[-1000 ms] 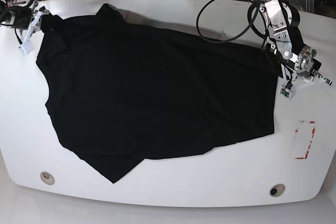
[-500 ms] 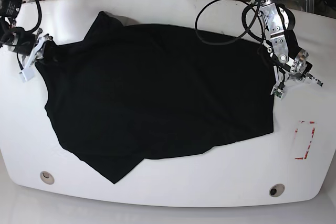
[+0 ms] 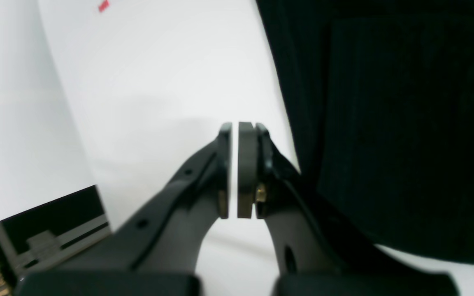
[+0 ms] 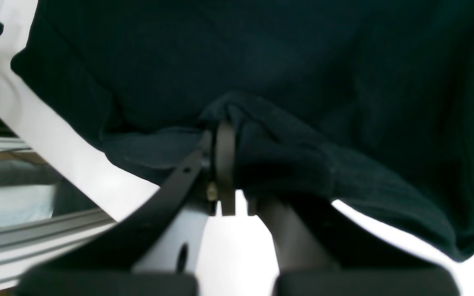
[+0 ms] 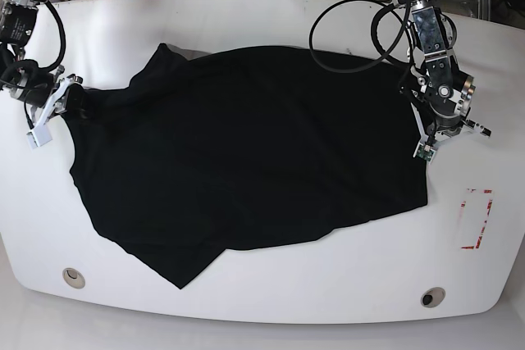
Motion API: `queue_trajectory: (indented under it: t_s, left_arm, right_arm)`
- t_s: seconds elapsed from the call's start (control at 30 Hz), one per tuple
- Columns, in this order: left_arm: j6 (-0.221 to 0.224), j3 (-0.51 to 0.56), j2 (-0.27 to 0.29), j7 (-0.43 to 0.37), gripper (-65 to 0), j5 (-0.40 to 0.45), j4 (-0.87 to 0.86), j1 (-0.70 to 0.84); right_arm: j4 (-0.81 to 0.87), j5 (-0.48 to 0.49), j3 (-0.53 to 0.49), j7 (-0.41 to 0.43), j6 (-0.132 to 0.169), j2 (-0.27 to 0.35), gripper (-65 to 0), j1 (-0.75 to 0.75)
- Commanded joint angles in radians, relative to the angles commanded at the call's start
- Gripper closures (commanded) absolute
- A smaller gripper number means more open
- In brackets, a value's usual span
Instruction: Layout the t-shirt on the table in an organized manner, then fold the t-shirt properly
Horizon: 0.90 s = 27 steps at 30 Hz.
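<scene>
The black t-shirt point(image 5: 246, 153) lies spread over most of the white table point(image 5: 328, 293), with a folded flap at its near left. In the base view my right gripper point(image 5: 69, 97) is at the shirt's far left corner. The right wrist view shows that gripper point(image 4: 231, 164) shut on a bunch of t-shirt point(image 4: 261, 61) fabric that drapes over one finger. My left gripper point(image 5: 424, 152) sits at the shirt's right edge. In the left wrist view the left gripper point(image 3: 235, 164) is shut with only a thin slit and nothing between the pads; the t-shirt point(image 3: 385, 123) lies just beside it.
A red tape rectangle point(image 5: 476, 219) marks the table's right side, and its corner shows as red tape point(image 3: 104, 6) in the left wrist view. Two grey grommet holes point(image 5: 74, 276) point(image 5: 432, 297) sit near the front edge. Black cables point(image 5: 353, 38) loop behind the left arm.
My right gripper has drawn the shirt's left corner toward the table's front, dragging the far edge with it. The left gripper has moved inward to the shirt's right edge.
</scene>
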Motion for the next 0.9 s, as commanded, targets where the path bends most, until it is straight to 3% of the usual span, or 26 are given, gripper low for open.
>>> queue_trajectory:
  t_s: [0.2,0.3,0.33,0.4,0.67,0.77,0.9]
  left_arm:
    - [-0.005,-0.002,0.005,0.002,-0.6,-0.006,0.028,-0.005]
    - [-0.043,-0.002,0.009,0.002,-2.5,-0.014,0.049,-0.005]
    - [-0.078,-0.002,0.014,0.005,-6.0,-0.034,0.052,-0.005]
    - [-0.107,-0.008,0.015,0.020,-11.0,-0.061,0.054,-0.006]
    - [-0.110,-0.112,0.021,0.046,-39.9,-0.216,0.026,-0.025]
    - [-0.110,-0.138,0.017,0.046,-46.1,-0.264,-0.012,-0.038]
    - [-0.110,-0.155,0.015,0.046,-46.5,-0.298,-0.077,-0.055]
  right_arm:
    - [0.000,0.000,0.000,0.000,0.000,0.000,0.0,-0.002]
    - [0.000,0.000,0.000,0.000,0.000,-0.002,0.0,-0.003]
    - [0.000,0.000,0.000,0.000,0.000,-0.011,0.0,-0.003]
    - [0.000,0.000,0.002,0.000,0.000,-0.020,0.0,-0.003]
    - [0.000,0.000,0.002,0.002,0.000,-0.029,0.0,-0.006]
    - [0.000,0.000,0.002,0.002,0.000,-0.044,0.0,-0.006]
    - [0.000,-0.002,0.000,0.002,0.000,-0.055,0.0,-0.006]
